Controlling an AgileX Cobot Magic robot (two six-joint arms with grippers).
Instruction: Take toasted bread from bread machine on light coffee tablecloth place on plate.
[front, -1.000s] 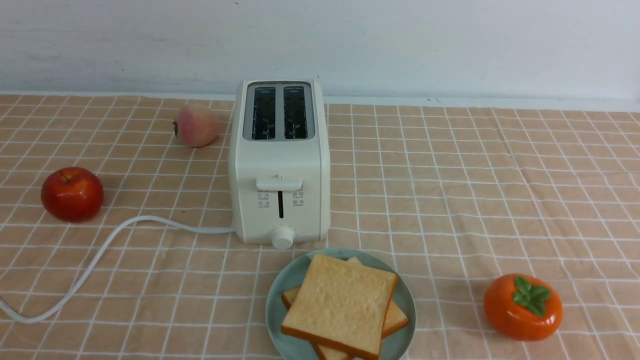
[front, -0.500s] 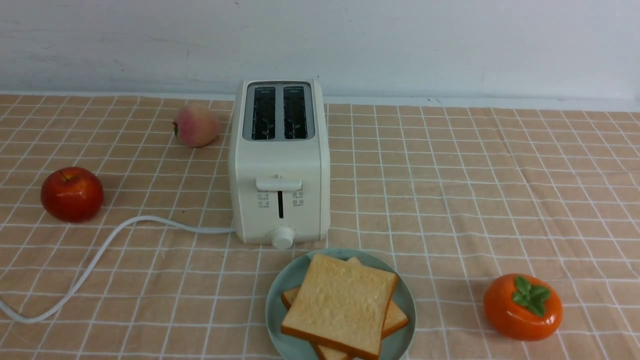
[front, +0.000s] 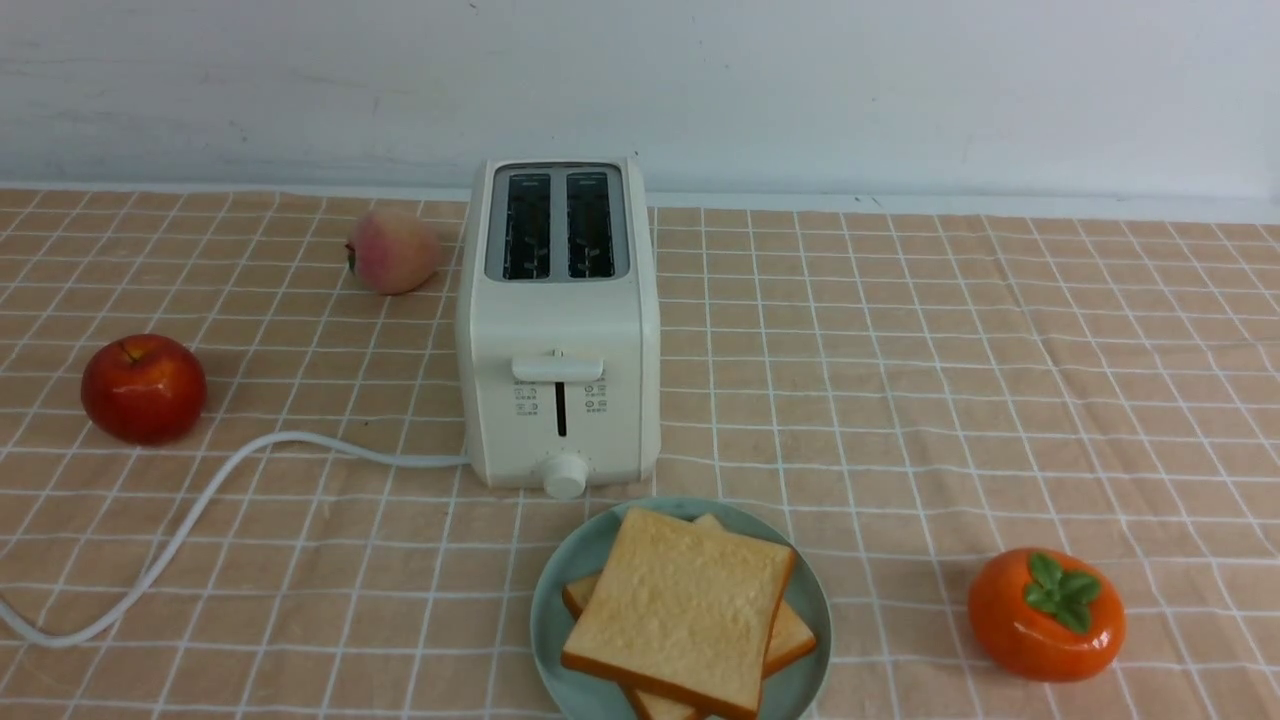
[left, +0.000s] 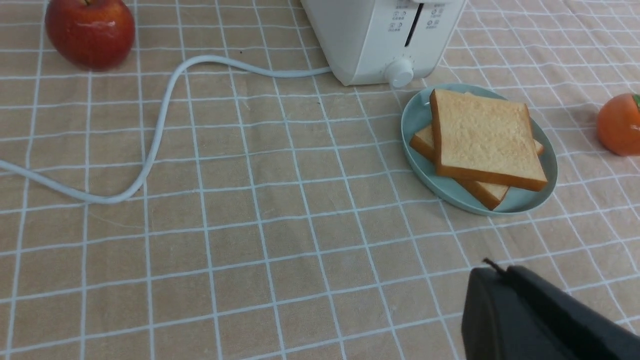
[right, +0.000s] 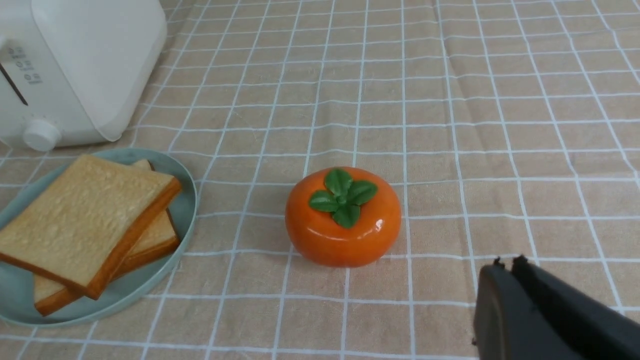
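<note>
1. My left hand (left: 492, 270), black, is pressed together and holds nothing above the light tan grid-lined tablecloth (front: 900, 400).
2. My right hand (right: 505, 267) also looks closed and empty, near the glossy orange persimmon (right: 343, 216).
3. Both golden square toast slices (front: 680, 605) lie stacked on the round mint-blue plate (front: 555, 610), just in front of the cream-white two-slot toaster (front: 558, 320), its slots empty.

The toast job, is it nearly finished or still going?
It looks finished. Both slices of toasted bread lie stacked on the plate, and the slots of the bread machine look empty. Nothing is in hand: the left gripper and right gripper sit apart from everything, jaws closed. Nothing seems left.
</note>
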